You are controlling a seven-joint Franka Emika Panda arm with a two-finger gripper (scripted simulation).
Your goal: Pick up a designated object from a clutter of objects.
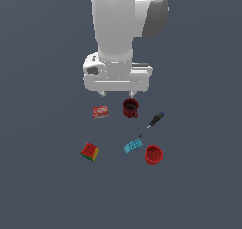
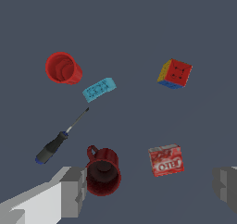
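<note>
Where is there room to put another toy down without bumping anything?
Bare floor lies between the multicoloured cube and the cyan studded brick, below the flat red packet. It is crowded where the brick, bright red cup and black-handled screwdriver bunch together.

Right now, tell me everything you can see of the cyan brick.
The cyan brick is a small, light-blue rectangular toy block that looks like plastic, with studs on its upper face. It lies flat on the dark floor, turned at an angle. It sits between the bright red cup and the screwdriver, whose tip points at it; I cannot tell whether the tip touches it. The cup stands close beside it but apart. The tool hangs well away, open, holding nothing.
</note>
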